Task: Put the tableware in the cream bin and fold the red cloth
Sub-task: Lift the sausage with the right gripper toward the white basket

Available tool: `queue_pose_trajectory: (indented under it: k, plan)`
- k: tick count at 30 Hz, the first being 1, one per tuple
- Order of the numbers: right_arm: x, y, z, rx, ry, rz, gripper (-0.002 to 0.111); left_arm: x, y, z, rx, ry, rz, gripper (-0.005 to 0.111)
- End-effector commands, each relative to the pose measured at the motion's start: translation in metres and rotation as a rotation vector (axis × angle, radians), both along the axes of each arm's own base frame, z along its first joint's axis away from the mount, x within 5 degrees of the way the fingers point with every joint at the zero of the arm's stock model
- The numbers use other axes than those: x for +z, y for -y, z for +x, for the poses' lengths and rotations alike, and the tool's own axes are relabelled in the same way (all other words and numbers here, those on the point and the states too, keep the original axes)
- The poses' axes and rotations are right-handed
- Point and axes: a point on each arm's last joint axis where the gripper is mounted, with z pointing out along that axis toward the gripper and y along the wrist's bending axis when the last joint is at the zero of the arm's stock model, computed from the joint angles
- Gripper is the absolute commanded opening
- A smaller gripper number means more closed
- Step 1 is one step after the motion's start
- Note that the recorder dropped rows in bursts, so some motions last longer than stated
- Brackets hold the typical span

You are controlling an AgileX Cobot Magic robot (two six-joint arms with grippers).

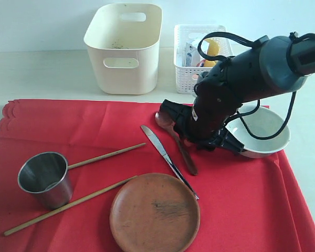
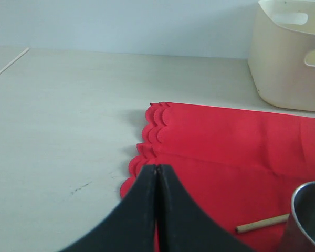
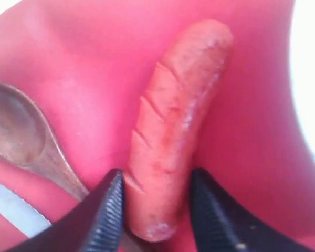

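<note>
Straddling a sausage (image 3: 173,131) beside the dark wooden spoon (image 3: 26,142), the right gripper (image 3: 156,220) is seen apart, jaws flanking it; centring is advised before anything is lifted off the red cloth (image 1: 241,210).

A scored sausage (image 3: 170,131) lies flat; a white lattice basket (image 1: 191,58) holds food items.

no readable text, labels, brands or numbers anywhere, items in white basket too blurred
</note>
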Motion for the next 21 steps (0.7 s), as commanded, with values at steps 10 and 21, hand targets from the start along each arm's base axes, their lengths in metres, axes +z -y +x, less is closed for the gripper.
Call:
queue_pose_trajectory:
  k: [10,21]
  plan:
    - [0.001,0.0,-0.001,-0.013,-0.003,0.002,0.004,0.0,0.0,0.0,-0.008,0.01,-0.001,0.0]
    - [0.035,0.002,-0.001,0.028,0.09,0.028,0.0,0.0,0.0,0.0,-0.008,0.01,-0.001,0.0]
